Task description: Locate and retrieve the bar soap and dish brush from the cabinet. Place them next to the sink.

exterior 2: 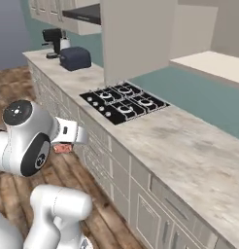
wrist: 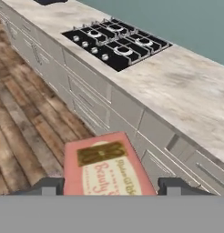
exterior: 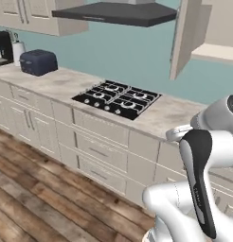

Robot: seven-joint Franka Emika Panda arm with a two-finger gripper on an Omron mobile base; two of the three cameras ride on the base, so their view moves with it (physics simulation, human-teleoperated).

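My gripper [wrist: 109,187] is shut on the bar soap [wrist: 104,164], a reddish-pink block with a gold label and cursive lettering. One dark fingertip [wrist: 46,185] stands on each side of it. From the right base view the bar soap [exterior 2: 63,148] shows as a small red block under the hand, held over the wooden floor in front of the lower cabinets. The wall cabinet [exterior: 185,38] stands open, with its pale shelf [exterior 2: 209,64] bare where it shows. The dish brush and the sink are out of view.
A black stovetop [exterior: 117,98] is set in the beige marbled counter [exterior 2: 184,146]. A dark range hood [exterior: 116,13] hangs above it. A blue toaster [exterior: 38,62] and a black coffee machine [exterior: 3,47] stand at the counter's far left. Drawers [wrist: 91,102] line the front.
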